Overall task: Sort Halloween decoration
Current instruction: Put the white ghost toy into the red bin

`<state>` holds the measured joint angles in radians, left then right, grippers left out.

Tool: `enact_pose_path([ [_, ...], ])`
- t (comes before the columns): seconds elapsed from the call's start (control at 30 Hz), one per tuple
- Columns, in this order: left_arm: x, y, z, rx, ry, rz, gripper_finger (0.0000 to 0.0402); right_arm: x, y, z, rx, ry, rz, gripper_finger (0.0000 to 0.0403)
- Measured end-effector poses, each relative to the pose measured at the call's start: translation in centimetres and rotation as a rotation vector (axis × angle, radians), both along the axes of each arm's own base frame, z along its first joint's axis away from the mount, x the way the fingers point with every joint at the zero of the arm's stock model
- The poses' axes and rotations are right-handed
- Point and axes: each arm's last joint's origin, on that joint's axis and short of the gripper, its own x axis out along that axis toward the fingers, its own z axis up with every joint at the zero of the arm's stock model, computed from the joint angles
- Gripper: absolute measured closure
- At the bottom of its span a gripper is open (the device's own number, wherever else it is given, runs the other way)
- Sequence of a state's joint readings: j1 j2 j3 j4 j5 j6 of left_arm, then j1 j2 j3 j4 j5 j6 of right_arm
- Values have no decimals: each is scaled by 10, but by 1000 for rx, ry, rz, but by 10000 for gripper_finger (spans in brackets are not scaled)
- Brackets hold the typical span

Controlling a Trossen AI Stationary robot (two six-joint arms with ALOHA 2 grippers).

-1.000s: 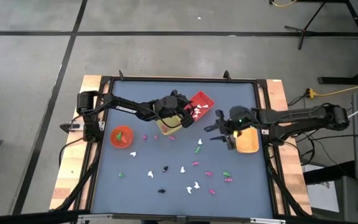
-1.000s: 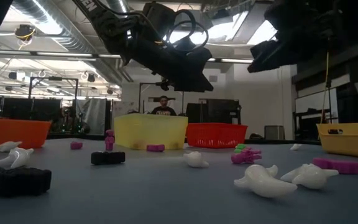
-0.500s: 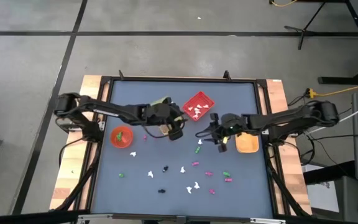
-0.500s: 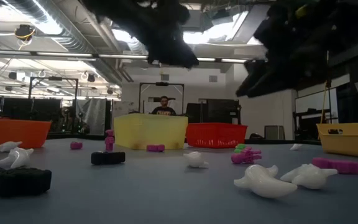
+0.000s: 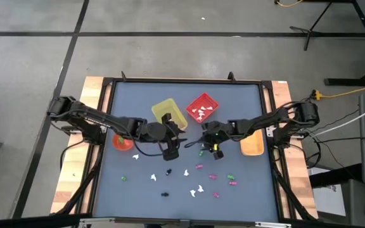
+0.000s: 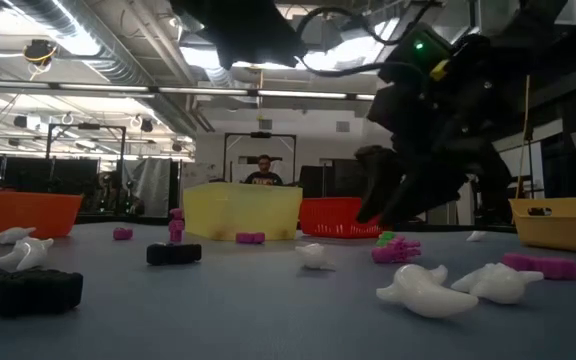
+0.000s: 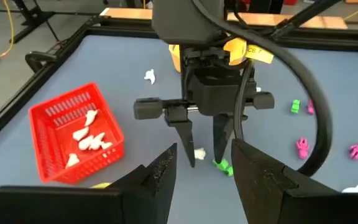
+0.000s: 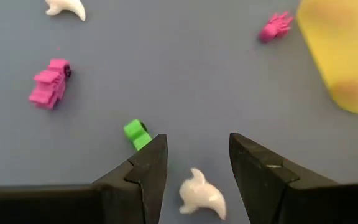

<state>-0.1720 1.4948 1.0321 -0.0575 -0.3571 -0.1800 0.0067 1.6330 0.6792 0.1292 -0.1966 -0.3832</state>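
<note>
Since the earlier frame, both arms are seen drawn toward the table's middle. In the high view, the left gripper [image 5: 170,152] hangs open near the yellow bin [image 5: 168,113]. In the right wrist view, the right gripper [image 8: 194,163] is held open over a white trinket [image 8: 202,195], a green trinket [image 8: 137,134] just beside.

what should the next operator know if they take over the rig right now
Right gripper: open, low over the mat, a white trinket between its fingers and a green one beside them; nothing gripped.
Left gripper: open, empty, mid-table facing the right one.
Done: several white pieces lie in the red bin; some green ones in the orange bowl.
Left: white, pink, green and black trinkets lie scattered over the front half of the mat. The yellow bin shows nothing inside from above; the contents of the orange tray cannot be made out.
</note>
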Motion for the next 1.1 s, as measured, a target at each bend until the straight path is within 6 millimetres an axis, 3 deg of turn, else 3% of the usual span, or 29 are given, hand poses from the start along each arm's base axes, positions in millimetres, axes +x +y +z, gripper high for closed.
enact_pose_path([
  [0.43,-2,-5,-1,14,16,9,265,-6,-2,-4,-57,116,-22,233],
  [0.7,-2,-5,-2,13,17,9,265,-4,-3,-17,-82,150,-42,233],
  [1.1,-2,-5,-2,13,17,9,265,-4,-3,-18,-82,156,-41,233],
])
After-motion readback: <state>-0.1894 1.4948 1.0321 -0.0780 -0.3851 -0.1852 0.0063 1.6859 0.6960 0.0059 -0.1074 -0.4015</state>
